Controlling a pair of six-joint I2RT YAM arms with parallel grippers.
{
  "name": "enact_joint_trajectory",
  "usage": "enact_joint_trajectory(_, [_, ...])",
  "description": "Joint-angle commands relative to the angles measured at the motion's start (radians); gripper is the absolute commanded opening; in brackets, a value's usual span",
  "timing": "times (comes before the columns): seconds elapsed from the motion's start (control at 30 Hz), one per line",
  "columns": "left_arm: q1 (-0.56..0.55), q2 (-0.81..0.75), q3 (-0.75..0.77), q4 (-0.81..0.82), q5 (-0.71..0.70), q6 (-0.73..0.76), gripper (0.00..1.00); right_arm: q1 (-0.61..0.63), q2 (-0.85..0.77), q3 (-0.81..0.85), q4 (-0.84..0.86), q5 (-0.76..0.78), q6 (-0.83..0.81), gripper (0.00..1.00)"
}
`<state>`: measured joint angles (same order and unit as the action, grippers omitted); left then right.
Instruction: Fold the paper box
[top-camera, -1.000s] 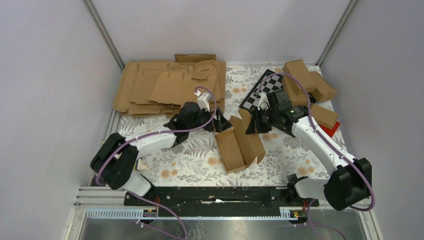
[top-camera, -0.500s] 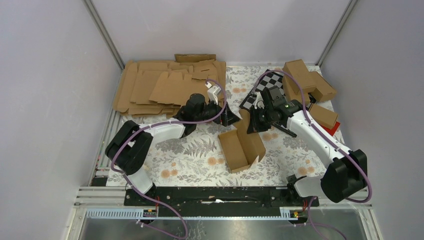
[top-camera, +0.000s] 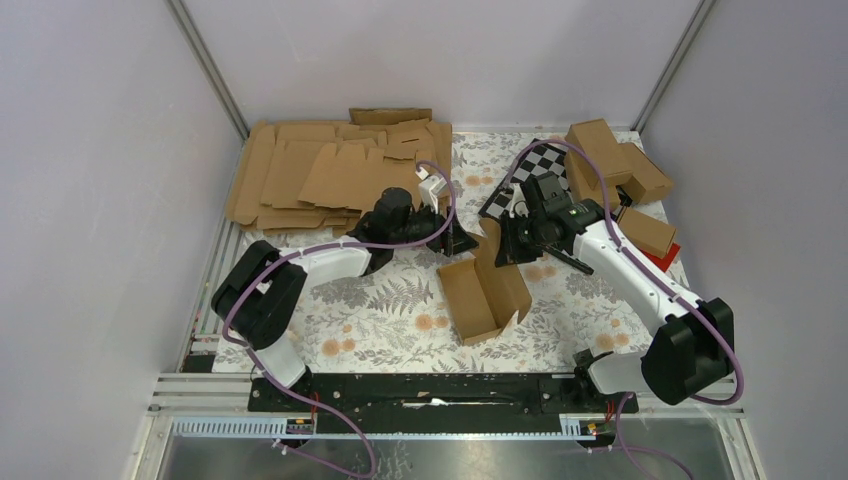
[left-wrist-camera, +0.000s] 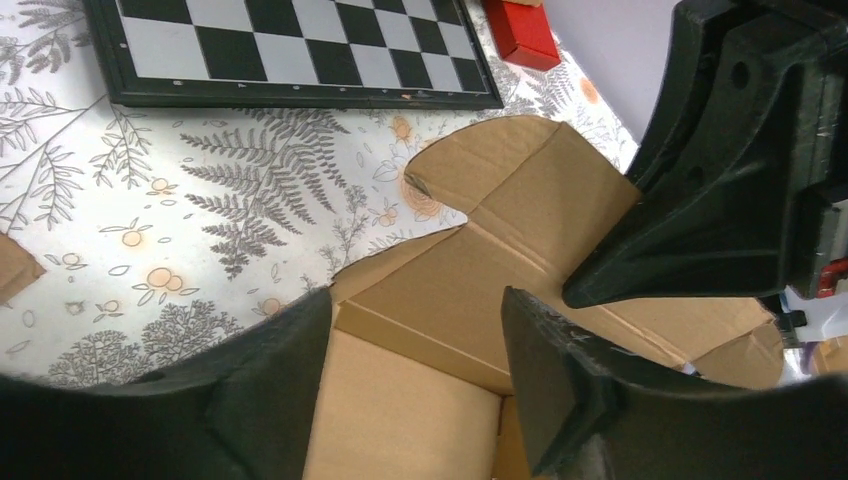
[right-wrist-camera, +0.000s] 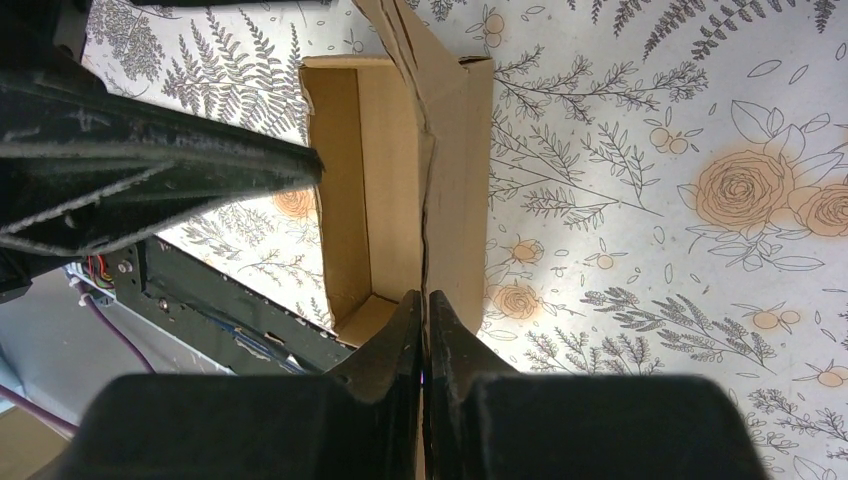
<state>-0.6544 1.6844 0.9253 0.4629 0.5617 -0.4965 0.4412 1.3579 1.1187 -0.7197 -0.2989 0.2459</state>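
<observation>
Floral-print tabletop (top-camera: 380, 315), heap of flat brown cardboard blanks (top-camera: 320, 170) far left, black-and-white checkerboard (top-camera: 535, 165) at the back just right of centre, half-formed brown cardboard paper box (top-camera: 485, 290) open-topped at centre, right gripper (right-wrist-camera: 425, 305) pinched tight on its raised flap, left gripper (left-wrist-camera: 415, 320) fingers apart over its far end

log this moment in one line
paper box half-formed | left end effector open over it | right end effector shut on its flap
</observation>
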Motion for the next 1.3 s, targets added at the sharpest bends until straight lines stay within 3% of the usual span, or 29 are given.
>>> enact_joint_trajectory(0.0, [0.007, -0.027, 0.019, 0.006, -0.060, 0.038, 0.77, 0.017, 0.002, 0.043, 0.019, 0.001, -0.003, 0.07])
enact_joint_trajectory(0.1, [0.009, -0.003, 0.068, -0.037, -0.090, 0.052, 0.92, 0.017, -0.004, 0.037, 0.020, 0.004, -0.002, 0.07])
enact_joint_trajectory(0.23, [0.010, 0.070, 0.159, -0.056, -0.018, 0.047, 0.91, 0.017, -0.006, 0.035, 0.028, -0.002, 0.002, 0.07])
enact_joint_trajectory(0.4, [0.010, 0.108, 0.165, -0.075, 0.133, 0.017, 0.66, 0.018, 0.000, 0.037, 0.027, 0.034, 0.013, 0.07])
enact_joint_trajectory(0.63, [0.007, 0.045, 0.053, -0.042, 0.102, 0.021, 0.31, 0.022, 0.019, 0.061, 0.027, 0.079, 0.028, 0.07])
enact_joint_trajectory(0.77, [0.001, 0.057, 0.064, -0.060, 0.089, 0.039, 0.21, 0.041, 0.029, 0.072, 0.026, 0.080, 0.038, 0.08])
enact_joint_trajectory(0.9, [-0.012, 0.061, 0.060, -0.075, 0.044, 0.055, 0.06, 0.063, 0.031, 0.081, 0.029, 0.084, 0.061, 0.31])
enact_joint_trajectory(0.97, [-0.014, 0.052, 0.045, -0.075, 0.003, 0.060, 0.00, 0.079, 0.029, 0.080, 0.027, 0.087, 0.070, 0.48])
enact_joint_trajectory(1.13, [-0.014, 0.017, 0.004, -0.068, -0.069, 0.099, 0.00, 0.090, -0.009, 0.050, 0.037, 0.092, 0.082, 0.64])
enact_joint_trajectory(1.27, [-0.014, -0.012, -0.031, -0.042, -0.109, 0.116, 0.00, 0.089, -0.093, -0.021, 0.090, 0.042, 0.088, 0.87])
